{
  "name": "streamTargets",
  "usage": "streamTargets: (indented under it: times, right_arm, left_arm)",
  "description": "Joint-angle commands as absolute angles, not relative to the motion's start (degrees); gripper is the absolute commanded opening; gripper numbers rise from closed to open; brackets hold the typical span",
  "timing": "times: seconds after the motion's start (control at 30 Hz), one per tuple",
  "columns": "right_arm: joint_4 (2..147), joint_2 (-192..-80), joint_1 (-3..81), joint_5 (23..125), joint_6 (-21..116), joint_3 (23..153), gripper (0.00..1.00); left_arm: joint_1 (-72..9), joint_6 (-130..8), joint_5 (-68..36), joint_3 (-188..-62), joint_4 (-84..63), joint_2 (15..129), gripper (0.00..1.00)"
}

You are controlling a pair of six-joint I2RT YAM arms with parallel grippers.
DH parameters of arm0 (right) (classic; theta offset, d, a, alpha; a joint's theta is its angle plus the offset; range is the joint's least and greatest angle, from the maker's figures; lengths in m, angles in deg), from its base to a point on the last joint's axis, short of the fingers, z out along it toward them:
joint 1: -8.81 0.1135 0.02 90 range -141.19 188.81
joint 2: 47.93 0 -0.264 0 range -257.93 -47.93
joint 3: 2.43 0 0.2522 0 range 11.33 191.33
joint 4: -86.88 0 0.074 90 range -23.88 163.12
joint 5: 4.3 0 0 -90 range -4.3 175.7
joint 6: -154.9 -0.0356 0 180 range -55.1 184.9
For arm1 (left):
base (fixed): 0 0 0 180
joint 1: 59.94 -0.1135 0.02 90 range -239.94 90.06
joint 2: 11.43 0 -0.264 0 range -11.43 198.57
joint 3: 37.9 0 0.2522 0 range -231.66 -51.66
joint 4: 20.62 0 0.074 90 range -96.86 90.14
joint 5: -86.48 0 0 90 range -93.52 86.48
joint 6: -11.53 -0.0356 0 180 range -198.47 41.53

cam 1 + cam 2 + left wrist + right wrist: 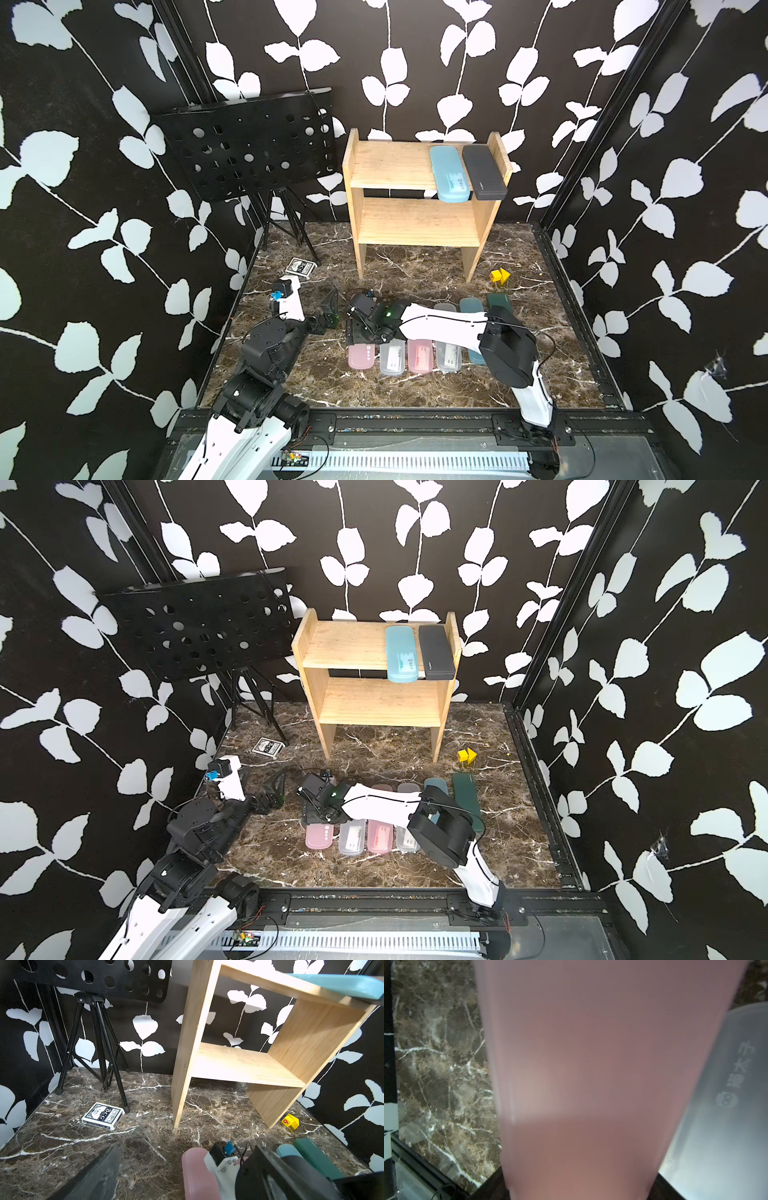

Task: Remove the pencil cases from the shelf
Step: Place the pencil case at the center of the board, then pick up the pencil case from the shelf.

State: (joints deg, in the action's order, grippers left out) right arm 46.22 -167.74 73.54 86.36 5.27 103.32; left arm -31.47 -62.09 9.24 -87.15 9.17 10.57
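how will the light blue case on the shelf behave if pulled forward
Probably stiff: the light blue case lies flat where it overhangs the shelf edge. Smooth plastic likely slides on wood, and may tip off if pulled further.

Both top views look down from high above the front rail toward the back wall, taking in the whole floor, the shelf [395, 166] and the music stand [249, 145]. The left wrist view sits well above the floor and faces the same shelf and stand from close by. The right wrist view hangs very close over the pink case [591, 1064], which also shows in both top views.
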Motion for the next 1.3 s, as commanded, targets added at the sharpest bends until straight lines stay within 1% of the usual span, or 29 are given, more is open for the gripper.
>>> streamTargets:
  times: [0.0, 0.17, 0.33, 0.53, 0.63, 0.73, 0.8, 0.9, 1.03, 1.13, 1.2, 1.27]
  right_arm:
    - [47.5, -169.1, 73.3, 87.9, 2.9, 105.8, 0.75]
    - [44.9, -171.5, 73.2, 88.6, 2.9, 108.0, 0.79]
    - [43.7, -172.0, 73.2, 89.2, 3.1, 108.0, 0.87]
    - [44.9, -170.7, 73.1, 89.8, 4.1, 107.7, 0.93]
    - [47.3, -168.0, 73.3, 90.6, 5.5, 106.7, 0.93]
    - [49.1, -162.5, 73.2, 93.1, 7.2, 104.3, 0.94]
    - [49.5, -157.4, 73.2, 96.3, 8.6, 101.5, 0.97]
    - [47.4, -148.8, 71.9, 101.3, 10.7, 96.3, 1.00]
    - [42.6, -137.2, 68.7, 107.1, 12.1, 88.8, 1.00]
    - [42.8, -126.8, 64.4, 106.0, 12.6, 80.3, 1.00]
    - [42.7, -119.7, 60.7, 104.5, 12.8, 75.5, 1.00]
    - [40.4, -113.7, 58.1, 105.6, 13.2, 72.7, 1.00]
  left_arm:
    - [-31.5, -62.1, 10.0, -85.4, 8.8, 9.0, 0.99]
    - [-31.5, -62.7, 10.8, -85.4, 10.0, 8.5, 0.99]
    - [-31.5, -62.7, 10.9, -85.4, 9.8, 8.7, 0.99]
    - [-31.5, -61.9, 9.6, -86.1, 9.2, 9.4, 0.99]
    - [-31.5, -61.0, 8.3, -86.9, 8.5, 9.9, 0.99]
    - [-31.5, -59.1, 6.3, -89.0, 7.4, 11.2, 0.99]
    - [-31.4, -57.5, 4.5, -91.1, 6.6, 13.2, 0.99]
    - [-31.5, -53.3, -0.6, -95.0, 4.4, 18.3, 0.99]
    - [-31.5, -44.8, -14.0, -100.1, -2.2, 29.0, 0.99]
    - [-31.2, -36.2, -22.0, -102.7, -12.8, 37.9, 0.99]
    - [-30.0, -32.0, -23.7, -105.8, -17.2, 44.1, 0.99]
    - [-27.5, -32.8, -23.6, -110.9, -18.2, 49.8, 0.99]
